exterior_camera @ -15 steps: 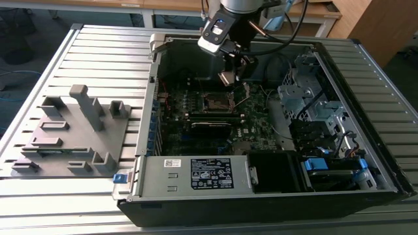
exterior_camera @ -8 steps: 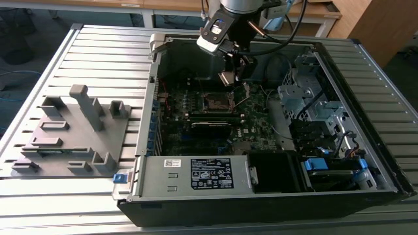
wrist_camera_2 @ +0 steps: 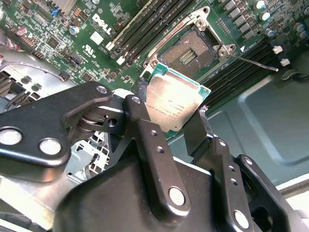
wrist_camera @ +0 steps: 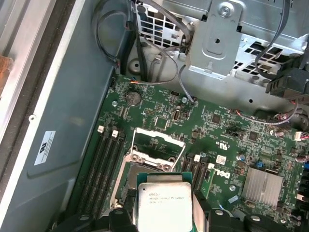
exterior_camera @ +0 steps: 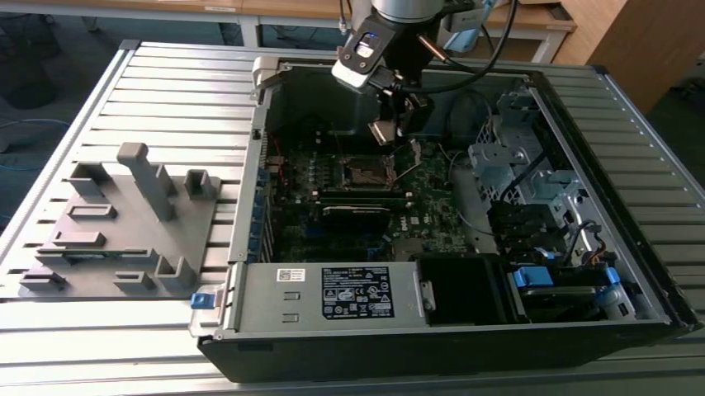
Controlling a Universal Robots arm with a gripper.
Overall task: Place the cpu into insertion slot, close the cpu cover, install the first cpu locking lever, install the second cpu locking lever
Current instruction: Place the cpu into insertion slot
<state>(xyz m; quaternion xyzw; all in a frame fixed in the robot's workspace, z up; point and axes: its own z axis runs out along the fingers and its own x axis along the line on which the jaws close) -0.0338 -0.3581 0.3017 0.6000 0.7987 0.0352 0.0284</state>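
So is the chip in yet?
Not yet. Only the pick-up is done: the hand holds the chip in the air near the socket, which is empty. The cover stands open and a lever sticks out loose, so closing and locking are not done.

Bright, seemingly overhead light; deep shadow inside the computer case (exterior_camera: 319, 103).

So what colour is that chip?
The cpu is dull silver-grey on top, clearest in the second wrist view.

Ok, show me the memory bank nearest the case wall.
The bank across the insertion slot from the finned heatsink; the other bank lies between them.
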